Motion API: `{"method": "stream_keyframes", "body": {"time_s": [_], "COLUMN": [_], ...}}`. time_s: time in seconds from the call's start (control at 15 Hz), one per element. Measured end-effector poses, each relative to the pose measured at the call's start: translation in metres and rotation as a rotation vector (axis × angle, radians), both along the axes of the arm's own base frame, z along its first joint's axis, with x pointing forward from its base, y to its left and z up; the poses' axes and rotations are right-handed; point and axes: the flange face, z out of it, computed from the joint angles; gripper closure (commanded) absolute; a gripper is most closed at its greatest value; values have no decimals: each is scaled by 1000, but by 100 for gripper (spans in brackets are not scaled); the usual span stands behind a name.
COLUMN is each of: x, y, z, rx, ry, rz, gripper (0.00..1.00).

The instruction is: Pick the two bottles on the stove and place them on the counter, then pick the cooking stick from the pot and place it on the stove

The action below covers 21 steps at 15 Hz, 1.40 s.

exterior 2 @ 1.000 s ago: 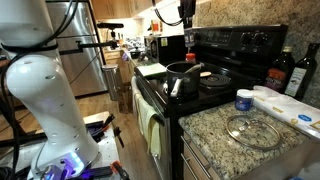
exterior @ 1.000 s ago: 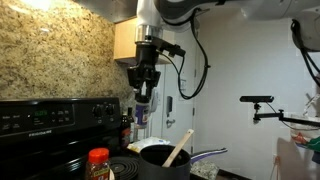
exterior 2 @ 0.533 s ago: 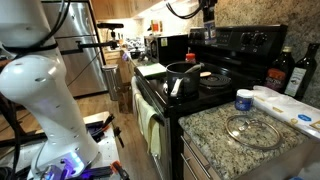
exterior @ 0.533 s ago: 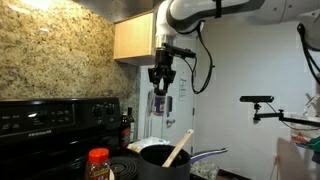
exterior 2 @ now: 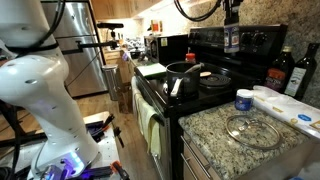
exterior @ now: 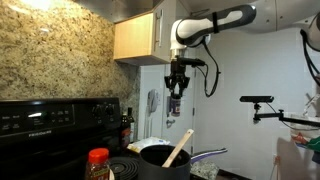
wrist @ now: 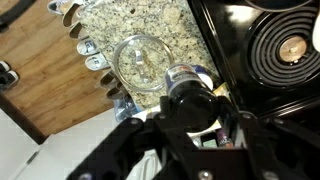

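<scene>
Bottle (exterior 2: pixel 232 40) in hand (exterior 2: pixel 232 27), label unreadable

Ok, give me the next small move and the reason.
Probably carry the bottle in the shut tool further over the granite counter before lowering: it hangs high over the counter beside the stove, and bare granite shows beside the glass lid.

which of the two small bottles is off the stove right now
The bottle clamped in the gripper, held up in the air. The red-capped bottle stands on the stove.
</scene>
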Motion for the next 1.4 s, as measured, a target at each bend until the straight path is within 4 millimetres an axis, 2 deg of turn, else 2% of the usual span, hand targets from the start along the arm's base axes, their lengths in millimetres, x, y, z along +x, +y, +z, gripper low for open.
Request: {"method": "stream_keyframes", "body": {"time_s": [0.2,0.47,0.8,1.0,1.2,1.4], "x": [-16,-35,-60,-71,-82,-88], "y": [-34,-49,-45,-41,-39,-37], "z": [-22,-66,-139,-174,-196,-207], "rx": [34,63,134,162,168,152], "ry": [19,33,58,84,122,153], "rz": [-65,-97,-119,-130,-134,-121], "gripper": [77,77,77,77,77,77]}}
